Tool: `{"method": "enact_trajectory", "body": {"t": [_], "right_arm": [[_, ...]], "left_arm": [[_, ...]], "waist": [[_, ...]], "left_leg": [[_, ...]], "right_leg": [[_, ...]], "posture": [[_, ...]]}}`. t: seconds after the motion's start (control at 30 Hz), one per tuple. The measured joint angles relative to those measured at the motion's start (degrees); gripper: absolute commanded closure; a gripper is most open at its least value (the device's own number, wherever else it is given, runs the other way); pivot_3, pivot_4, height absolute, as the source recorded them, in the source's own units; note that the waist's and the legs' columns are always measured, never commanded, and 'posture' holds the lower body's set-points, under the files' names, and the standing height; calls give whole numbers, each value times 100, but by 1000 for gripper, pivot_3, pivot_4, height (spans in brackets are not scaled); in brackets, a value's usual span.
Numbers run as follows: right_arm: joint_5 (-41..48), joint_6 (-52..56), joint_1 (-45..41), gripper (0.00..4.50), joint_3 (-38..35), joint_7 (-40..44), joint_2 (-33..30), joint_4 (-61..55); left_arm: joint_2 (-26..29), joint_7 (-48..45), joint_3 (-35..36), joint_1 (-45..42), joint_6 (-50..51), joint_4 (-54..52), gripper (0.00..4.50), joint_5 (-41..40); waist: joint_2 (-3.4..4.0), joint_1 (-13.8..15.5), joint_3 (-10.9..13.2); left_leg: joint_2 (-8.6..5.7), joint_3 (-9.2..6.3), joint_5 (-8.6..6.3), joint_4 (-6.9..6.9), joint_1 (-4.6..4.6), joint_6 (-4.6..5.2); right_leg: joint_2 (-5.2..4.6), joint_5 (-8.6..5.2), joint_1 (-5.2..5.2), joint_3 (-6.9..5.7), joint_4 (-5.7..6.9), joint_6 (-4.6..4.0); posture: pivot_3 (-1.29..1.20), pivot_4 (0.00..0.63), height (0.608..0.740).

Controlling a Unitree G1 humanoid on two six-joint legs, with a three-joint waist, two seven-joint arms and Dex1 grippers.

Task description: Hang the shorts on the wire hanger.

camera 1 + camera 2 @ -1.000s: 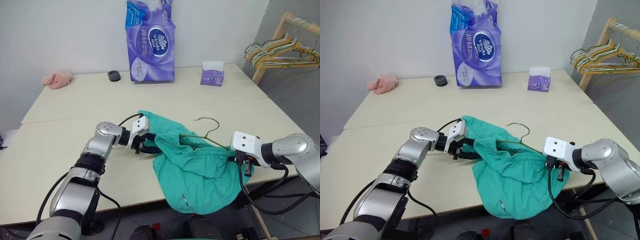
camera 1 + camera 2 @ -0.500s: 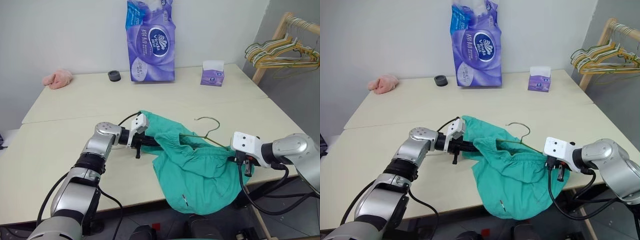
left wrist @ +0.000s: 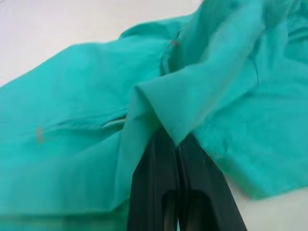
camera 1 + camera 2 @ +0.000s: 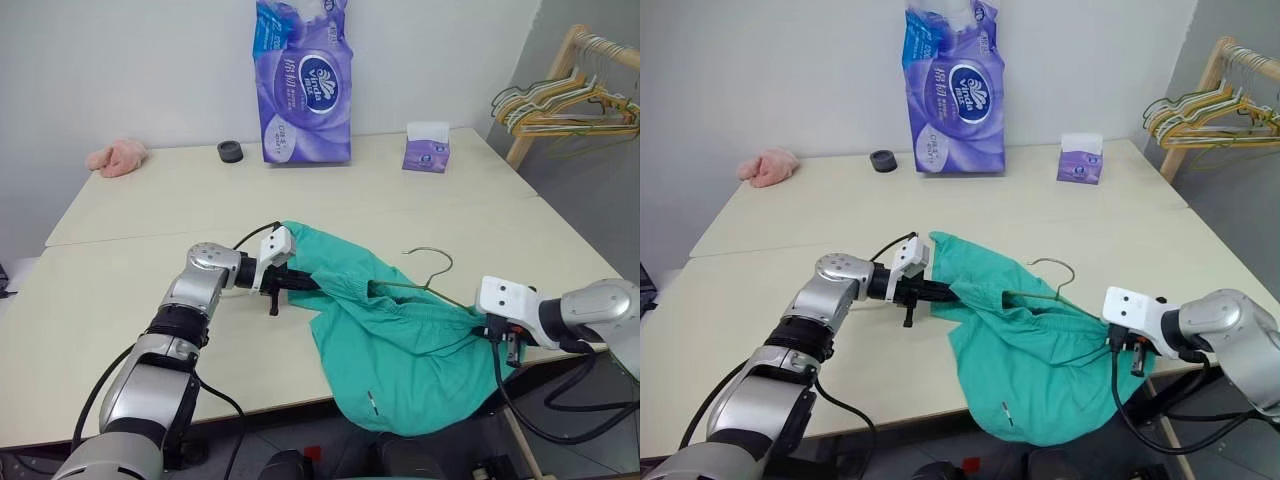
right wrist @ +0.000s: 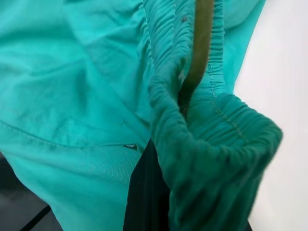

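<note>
Teal-green cloth is pinched between the 2 black fingers of the left gripper (image 4: 283, 290), which are pressed together on a fold of the shorts (image 4: 400, 350) at their left edge. The right gripper (image 4: 1123, 350) is closed on the gathered waistband at the opposite side, and the wire runs right beside its grip; whether the wire is also caught between the fingers cannot be told. Between the 2 grips the shorts lie spread near the front edge of the table (image 4: 130, 250), their lower part drooping over that edge. The wire hanger (image 4: 430, 272) sits partly inside the waistband, its hook sticking out above the cloth.

By the look of it the task is about midway: the hanger is threaded in, but the shorts are not yet draped evenly or lifted clear.

The right wrist view shows the olive wire running inside the elastic, a detail the head views also show. The head views alone show a rack of hangers (image 4: 560, 100) to the right and a purple tissue pack (image 4: 303, 85) behind.
</note>
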Motion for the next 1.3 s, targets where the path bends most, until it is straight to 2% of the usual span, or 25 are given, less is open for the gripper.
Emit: {"method": "enact_trajectory", "body": {"t": [0.4,0.63,0.9,1.0,1.23,1.3], "right_arm": [[259,-2,231,4500,-252,30,-76,-232],[467,-26,568,4500,-629,162,-336,-409],[482,-49,390,4500,-598,49,-240,-341],[544,45,327,4500,-602,-26,-67,-283],[800,429,350,4500,-717,-156,59,-297],[1027,813,373,4500,-948,-275,266,-314]], "left_arm": [[12,52,-20,10,-232,20,4483,229],[28,154,-23,32,-360,110,4483,335],[-67,160,-2,138,-183,-111,4483,238],[-123,144,53,319,144,-484,3868,13],[-29,315,102,503,181,-1023,1834,-91],[7,503,126,504,-5,-1016,1834,-29]], "waist": [[0,1,0],[-1,6,0],[-1,5,0],[-1,5,0],[0,10,1],[-4,11,3]], "left_leg": [[0,0,0,0,0,0],[0,1,0,0,0,0],[0,1,0,0,0,0],[0,0,0,0,0,0],[0,0,0,0,1,0],[1,0,0,0,0,0]], "right_leg": [[0,0,0,-1,0,1],[0,-1,2,-1,-1,1],[0,-1,1,0,-1,1],[0,-1,1,0,0,1],[0,0,2,1,-1,0],[0,0,2,3,-1,0]], "posture": [[-238,56,740],[-241,58,740],[-238,58,740],[-240,61,740],[-251,73,740],[-260,82,740]]}}
